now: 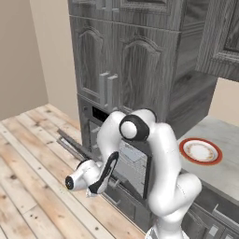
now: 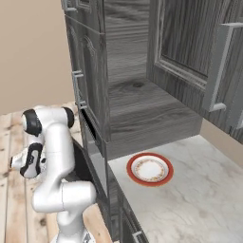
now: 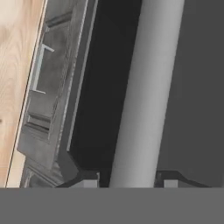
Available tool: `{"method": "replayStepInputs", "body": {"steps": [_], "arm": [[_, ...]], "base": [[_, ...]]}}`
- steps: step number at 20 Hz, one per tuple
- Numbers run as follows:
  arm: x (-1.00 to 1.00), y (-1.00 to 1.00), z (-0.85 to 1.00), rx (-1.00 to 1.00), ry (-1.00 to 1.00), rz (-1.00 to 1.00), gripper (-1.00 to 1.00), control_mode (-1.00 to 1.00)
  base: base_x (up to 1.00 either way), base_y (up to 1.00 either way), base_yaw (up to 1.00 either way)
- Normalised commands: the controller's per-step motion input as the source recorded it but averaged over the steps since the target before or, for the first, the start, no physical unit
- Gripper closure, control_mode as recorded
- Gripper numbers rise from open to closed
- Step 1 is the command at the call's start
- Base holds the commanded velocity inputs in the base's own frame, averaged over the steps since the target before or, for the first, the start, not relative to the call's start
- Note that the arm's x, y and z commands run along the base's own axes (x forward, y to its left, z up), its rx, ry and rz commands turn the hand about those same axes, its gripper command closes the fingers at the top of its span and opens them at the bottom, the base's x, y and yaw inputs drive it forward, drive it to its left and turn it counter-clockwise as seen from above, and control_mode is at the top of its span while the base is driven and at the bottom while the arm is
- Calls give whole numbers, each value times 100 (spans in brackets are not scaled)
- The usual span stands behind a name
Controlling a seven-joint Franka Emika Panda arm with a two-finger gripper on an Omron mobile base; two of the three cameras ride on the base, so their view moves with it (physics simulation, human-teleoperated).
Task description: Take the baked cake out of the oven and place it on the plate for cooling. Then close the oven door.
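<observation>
The gripper (image 3: 131,181) has its two dark finger tips on either side of the long silver bar handle (image 3: 146,92) of the oven door (image 3: 199,87), closed around the bar. The door stands partly lowered in front of the oven (image 1: 95,122). The plate (image 2: 149,169) lies on the marble counter (image 2: 199,199) to the right, well apart from the arm.

Soft, even rendered light fills the kitchen, with no clear source and no hard shadows. The pale desk (image 2: 199,190) around the plate (image 2: 149,169) is the brightest area; under the wall cabinets (image 2: 137,71) above the plate the grain darkens. The white robot arm (image 1: 163,158) carries gentle shading, no glare. In the hand view the silver bar handle (image 3: 144,96) looks soft and slightly blurred, shaded along one side, against the oven door (image 3: 105,87), which is nearly black. Edges appear coarse throughout.
</observation>
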Motion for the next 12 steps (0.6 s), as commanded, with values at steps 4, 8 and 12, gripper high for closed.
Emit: {"method": "replayStepInputs", "body": {"steps": [4,8,12], "arm": [[-54,84,-78,0,9,4,100,-100],[-46,83,-78,0,6,3,-100,-100],[-52,59,-40,0,4,3,-100,-100]], "base": [[0,0,0],[0,0,0],[0,0,0]]}}
